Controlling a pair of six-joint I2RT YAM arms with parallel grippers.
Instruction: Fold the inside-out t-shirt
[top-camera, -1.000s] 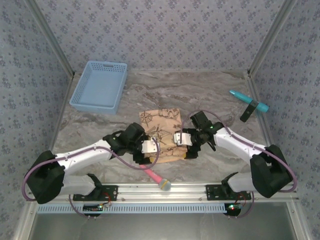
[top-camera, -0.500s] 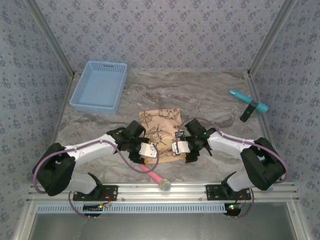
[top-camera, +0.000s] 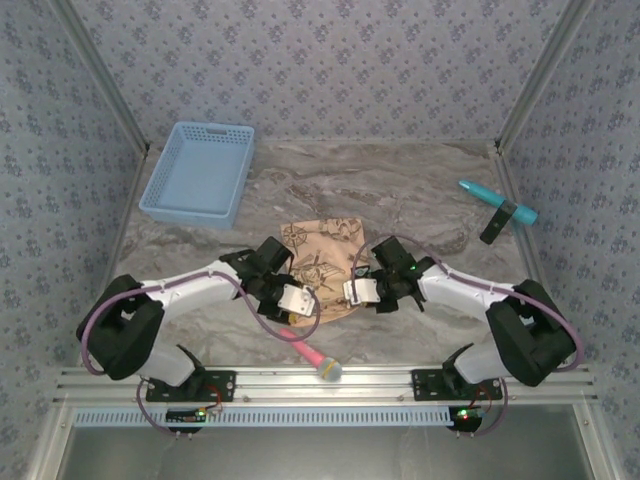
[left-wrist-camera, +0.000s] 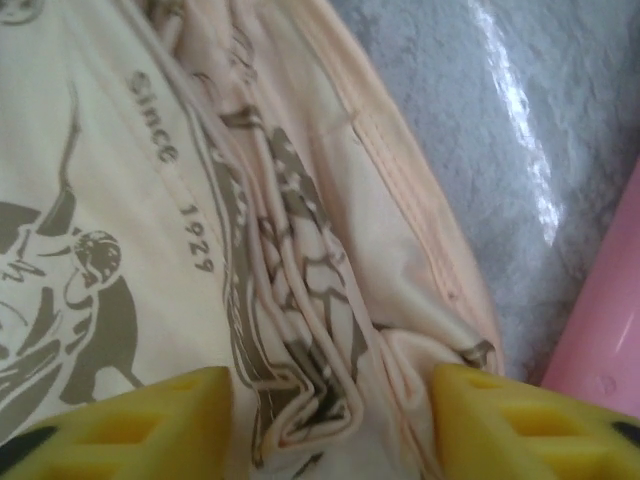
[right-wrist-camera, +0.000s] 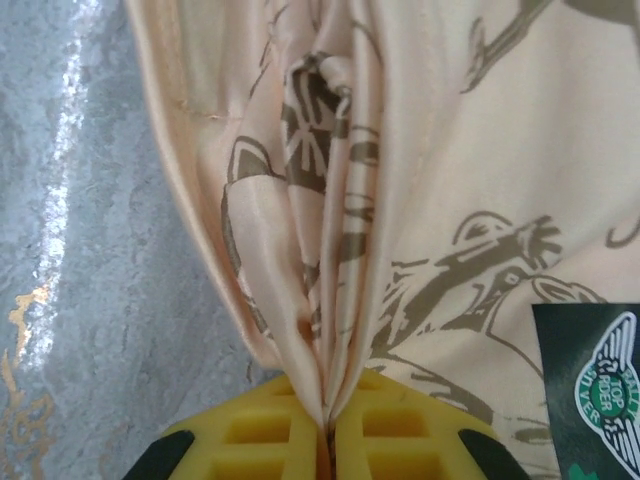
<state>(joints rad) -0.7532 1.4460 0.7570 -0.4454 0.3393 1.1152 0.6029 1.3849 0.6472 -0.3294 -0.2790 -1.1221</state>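
Label (right-wrist-camera: 590, 390) on t-shirt (right-wrist-camera: 450, 150) near R hand (right-wrist-camera: 328, 428), wrist cam

T-shirt (top-camera: 322, 262) at centre — basket (top-camera: 198, 172) behind-left, marker (top-camera: 497, 201) right

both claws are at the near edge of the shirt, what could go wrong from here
1. The right claw is shut on only a narrow gathered ridge of the t-shirt; a pull may slip it free or lift one layer alone.
2. The left claw stands open astride a bunched hem; lifting now would likely raise one side and skew the fold.
3. The pink tool lies right beside that hem and could get snagged or dragged.
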